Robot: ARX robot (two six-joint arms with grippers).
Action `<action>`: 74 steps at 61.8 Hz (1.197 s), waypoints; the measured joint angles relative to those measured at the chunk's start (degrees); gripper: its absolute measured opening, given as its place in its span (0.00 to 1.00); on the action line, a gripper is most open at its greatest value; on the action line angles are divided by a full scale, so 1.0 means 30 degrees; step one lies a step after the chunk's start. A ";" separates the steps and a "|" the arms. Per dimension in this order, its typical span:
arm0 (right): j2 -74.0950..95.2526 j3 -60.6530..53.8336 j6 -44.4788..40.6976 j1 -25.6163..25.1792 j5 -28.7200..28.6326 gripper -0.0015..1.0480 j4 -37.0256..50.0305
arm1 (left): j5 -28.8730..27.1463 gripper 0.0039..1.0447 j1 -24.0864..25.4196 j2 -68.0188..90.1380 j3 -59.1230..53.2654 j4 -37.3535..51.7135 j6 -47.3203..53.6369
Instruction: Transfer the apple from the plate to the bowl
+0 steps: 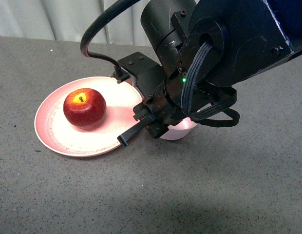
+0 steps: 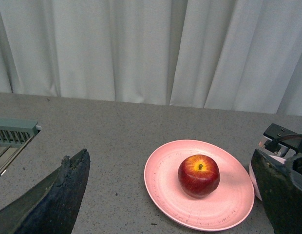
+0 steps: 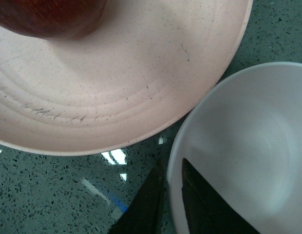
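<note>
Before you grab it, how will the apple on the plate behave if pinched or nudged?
The apple is round and sits loose on the shallow plate, so a nudge would probably roll it. Its glossy skin may slip in a pinch. It looks solid, likely stiff.

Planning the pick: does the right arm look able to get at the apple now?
Probably yes. The right gripper hovers by the rim of the plate, and the bowl's wall, a bit of table and bare plate lie between it and the apple. Nothing blocks the way from above, though its jaws look only slightly open and must open wider first.

Grey speckled table [image 1: 214, 185] bears plate [image 1: 114, 102] and, seemingly touching, bowl [image 1: 182, 127].
</note>
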 joint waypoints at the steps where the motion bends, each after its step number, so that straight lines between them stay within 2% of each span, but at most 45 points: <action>1: -0.0007 -0.0066 0.0073 -0.0022 -0.0022 0.24 0.0146 | 0.0000 0.94 0.0000 0.0000 0.0000 0.0000 0.0000; 5: -0.0117 -0.0335 0.0182 -0.0095 -0.0015 0.33 0.0561 | -0.0007 0.94 0.0000 0.0000 0.0000 0.0000 0.0000; 16: -0.2361 -0.2812 0.1137 -0.0699 0.1180 0.72 0.3847 | 0.0000 0.94 0.0000 0.0000 0.0000 0.0000 0.0000; 23: -0.4095 -0.4379 0.1348 -0.1151 0.2455 0.89 0.5705 | 0.0000 0.94 -0.0007 0.0000 0.0000 0.0000 0.0000; 26: -0.4779 -0.5064 0.1719 -0.1384 0.3002 0.93 0.6411 | -0.0007 0.94 0.0000 0.0000 0.0000 0.0000 0.0000; 36: -0.7191 -0.7803 0.1894 -0.2470 0.4772 0.91 0.8102 | 0.0000 0.94 0.0000 0.0000 0.0000 0.0000 0.0000; 46: -0.9406 -1.0105 0.1712 -0.3373 0.5078 0.91 0.8663 | -0.0007 0.94 0.0000 0.0000 0.0000 0.0000 0.0000; 54: -0.9726 -1.0331 0.1610 -0.3395 0.5209 0.91 0.8947 | 0.0000 0.94 0.0000 0.0000 0.0000 0.0000 0.0000; 56: -0.9326 -1.0899 0.1843 -0.3344 0.6397 0.87 1.1205 | 0.0000 0.94 0.0000 0.0000 0.0000 0.0000 0.0000; 58: -0.8714 -1.2313 0.2404 -0.3410 0.8269 0.78 1.6058 | 0.0000 0.94 -0.0007 0.0000 0.0000 0.0000 0.0000; 63: -0.8794 -1.4622 0.2783 -0.3963 0.8481 0.66 2.1267 | -0.0022 0.94 0.0000 0.0000 0.0000 0.0000 0.0000; 65: -0.9537 -1.5824 0.2943 -0.4488 0.8211 0.58 2.3562 | -0.0029 0.94 0.0000 0.0007 0.0000 0.0000 0.0000; 70: -1.1191 -1.6939 0.3089 -0.5187 0.7650 0.46 2.4363 | -0.0015 0.94 0.0000 0.0000 0.0000 0.0000 0.0007; 74: -1.3085 -1.7813 0.3140 -0.5865 0.7125 0.34 2.3161 | 0.0036 0.94 0.0000 0.0000 0.0000 0.0000 0.0007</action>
